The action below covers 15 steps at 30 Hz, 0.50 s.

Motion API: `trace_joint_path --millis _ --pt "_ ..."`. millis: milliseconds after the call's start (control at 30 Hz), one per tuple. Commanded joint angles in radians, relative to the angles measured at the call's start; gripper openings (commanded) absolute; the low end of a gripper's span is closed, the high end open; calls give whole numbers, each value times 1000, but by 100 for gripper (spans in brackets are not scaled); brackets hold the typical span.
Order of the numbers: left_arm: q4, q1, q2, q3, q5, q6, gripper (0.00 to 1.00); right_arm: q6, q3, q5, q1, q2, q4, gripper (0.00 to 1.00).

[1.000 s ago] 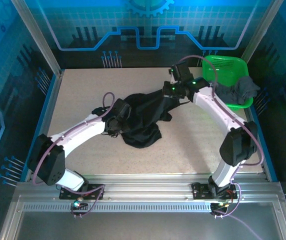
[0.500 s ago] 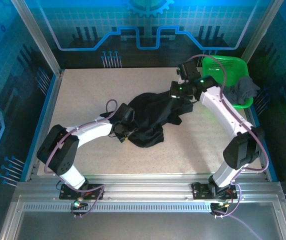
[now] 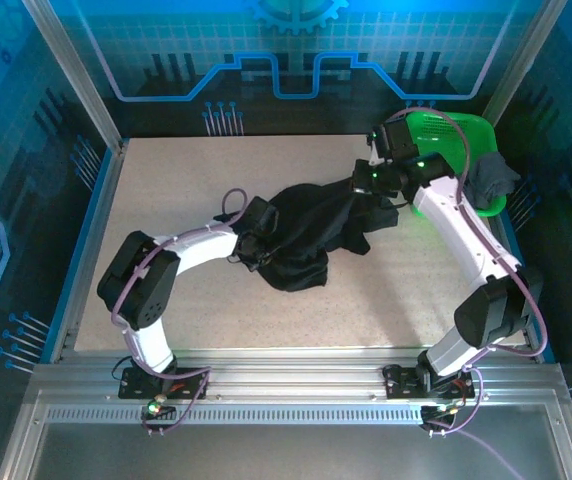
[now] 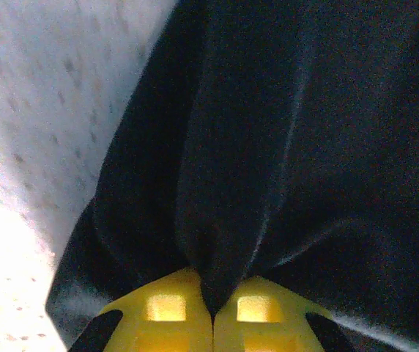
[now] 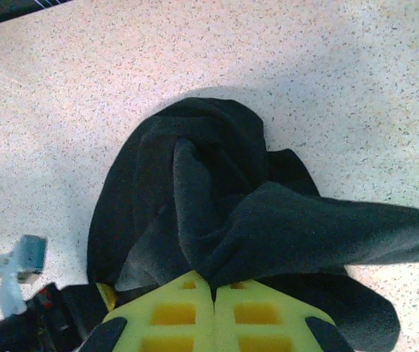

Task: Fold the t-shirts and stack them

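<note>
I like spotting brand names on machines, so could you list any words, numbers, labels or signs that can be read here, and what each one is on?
No text can be read in any view.
black t-shirt: plain, no print.
dark grey t-shirt: no print showing.
green basket: no label.
back wall: only blue line patterns and a gear shape, no letters.

I see the black t-shirt (image 3: 311, 235) in soft matt cloth, dark grey t-shirt (image 3: 493, 180) likewise cloth, green basket (image 3: 456, 135) in glossy plastic mesh, table (image 3: 166, 190) matt and speckled, my left gripper (image 4: 211, 297) smooth yellow plastic.
</note>
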Motion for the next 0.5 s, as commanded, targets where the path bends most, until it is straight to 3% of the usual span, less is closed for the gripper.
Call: trace_joint_path --millis 0,267,467 --pt "-114 48 -135 108 -118 120 0 -36 30 -19 -30 -54 31 0" --pt "-193 168 -366 236 -128 290 0 -61 195 -47 -100 -85 76 0" --pt "-183 198 -523 318 -131 403 0 -74 260 -111 -146 -166 140 0"
